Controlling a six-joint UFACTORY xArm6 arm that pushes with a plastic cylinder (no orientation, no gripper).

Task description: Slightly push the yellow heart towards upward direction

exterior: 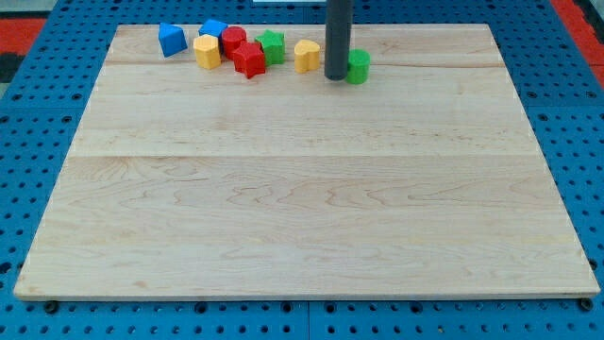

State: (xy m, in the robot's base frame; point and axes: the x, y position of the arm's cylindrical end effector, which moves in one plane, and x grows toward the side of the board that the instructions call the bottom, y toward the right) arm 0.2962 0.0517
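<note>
Looking at the yellow heart (306, 56) first: it sits near the counter's (302, 208) top edge, a little right of centre in the view, apart from the main cluster. My tip (337, 76) is just to its right, wedged between the heart and the green block (358, 67), which the rod touches or nearly touches. No fingers on this rig, just a rod, so there's no open-or-closed state to report.

Step in hand, as I judge it: approach, not the push itself. The tip is beside the heart, not below it, so a push from here would send it left, not up.

Next move calls for:
- bringing the tip round to the heart's lower side
- a short stroke toward the view's top
- keeping it short, since the heart is already close to the counter's top edge with little room left
- staying clear of the green block while repositioning

Count, eight blocks:
- yellow: two, the heart and a yellow block (207, 51) in the cluster
- red: two, a red block (249, 59) at the cluster's front and a red round block (233, 40) behind it
- green: two, the one by the tip and a green star (273, 44)
- blue: two, a blue block (172, 40) at the far left and a second blue block (214, 28) at the back, shape unclear
</note>
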